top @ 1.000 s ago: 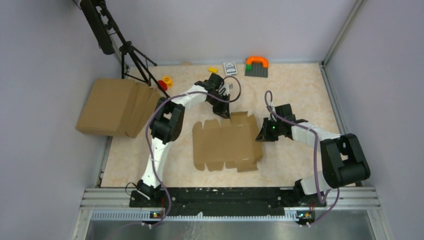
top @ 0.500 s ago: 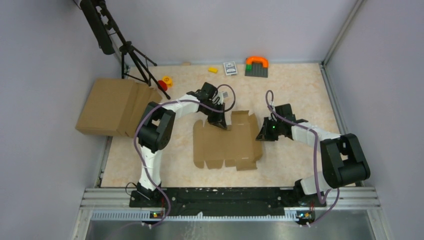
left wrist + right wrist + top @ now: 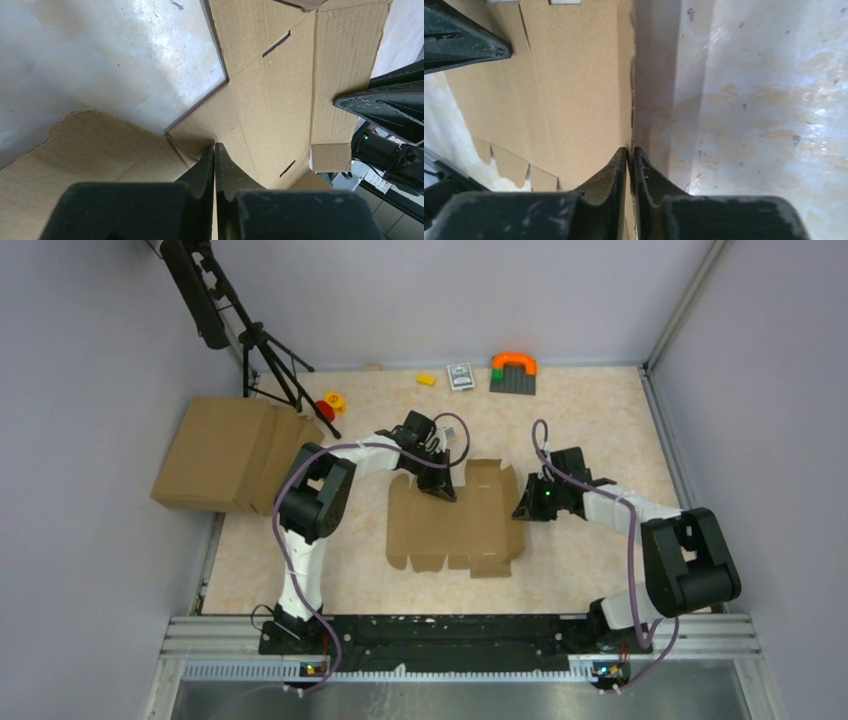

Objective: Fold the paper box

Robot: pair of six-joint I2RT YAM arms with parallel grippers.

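The paper box (image 3: 455,525) lies flat and unfolded in the middle of the table, brown with flaps and tabs along its edges. My left gripper (image 3: 441,490) is shut at the box's far edge, where a flap meets the main panel. In the left wrist view (image 3: 214,148) a sliver of cardboard (image 3: 280,90) shows between the jaws, and the flap beside them rises. My right gripper (image 3: 522,508) is shut on the box's right edge. In the right wrist view (image 3: 630,150) the cardboard (image 3: 569,90) edge runs straight into the closed jaws.
A bigger pile of flat brown cardboard (image 3: 225,453) lies at the left edge. A tripod (image 3: 265,350) stands behind it, with red and yellow toys (image 3: 328,405) by its foot. A yellow block (image 3: 426,379), a card deck (image 3: 460,375) and a grey plate with an orange arch (image 3: 513,373) line the far wall.
My left gripper has moved from beyond the box's far edge toward me, onto the cardboard. The box has shifted slightly. The right arm has not moved.
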